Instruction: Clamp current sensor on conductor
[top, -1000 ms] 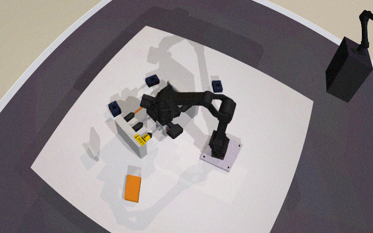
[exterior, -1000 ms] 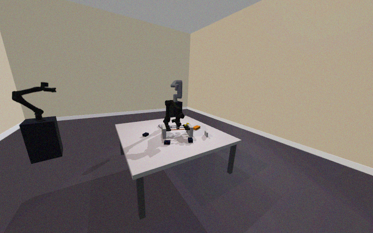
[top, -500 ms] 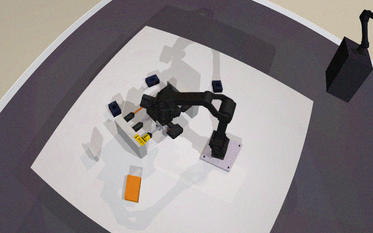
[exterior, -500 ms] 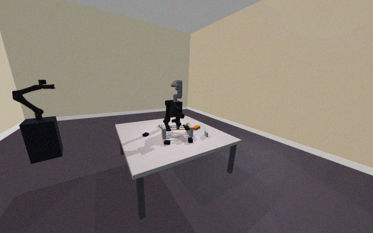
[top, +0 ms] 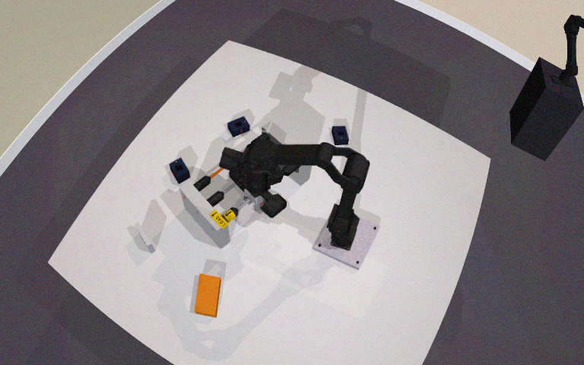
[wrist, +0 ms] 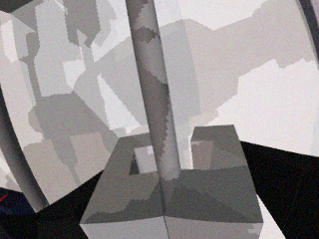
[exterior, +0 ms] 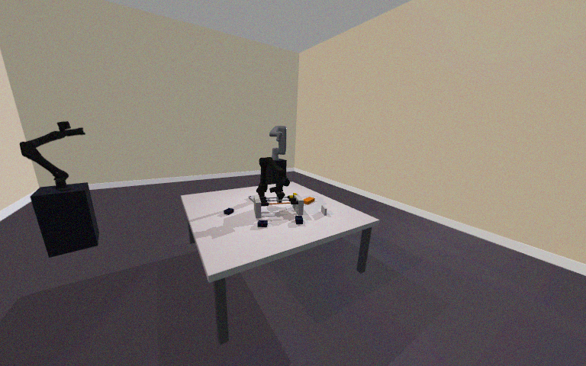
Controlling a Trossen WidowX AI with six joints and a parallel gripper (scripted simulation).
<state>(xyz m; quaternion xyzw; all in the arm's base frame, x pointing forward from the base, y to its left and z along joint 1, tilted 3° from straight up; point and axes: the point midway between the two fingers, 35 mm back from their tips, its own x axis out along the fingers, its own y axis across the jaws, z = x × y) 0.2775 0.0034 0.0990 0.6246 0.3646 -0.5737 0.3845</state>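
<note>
The grey current sensor point(wrist: 214, 194) point(top: 253, 198) is around the grey LOAD conductor point(wrist: 155, 85) point(top: 242, 205), which runs between its two halves. In the wrist view the halves meet at a thin seam on the near side. I cannot tell whether it is latched, and its arrow is not readable. My gripper point(wrist: 178, 158) is shut on the sensor, one black finger on each side. In the top view the arm hides most of the fingers. The yellow LOAD marker point(top: 220, 220) is on the support's end, beside a yellow arrow tag point(top: 229, 214) on the conductor.
The grey support point(top: 204, 221) carries an orange conductor point(top: 216, 172) and another grey conductor point(top: 229, 188) beside the LOAD one. Dark blue blocks point(top: 179, 170) point(top: 238, 125) point(top: 340, 134) stand around. An orange block point(top: 207, 295) and a thin grey plate point(top: 142, 236) stand farther off.
</note>
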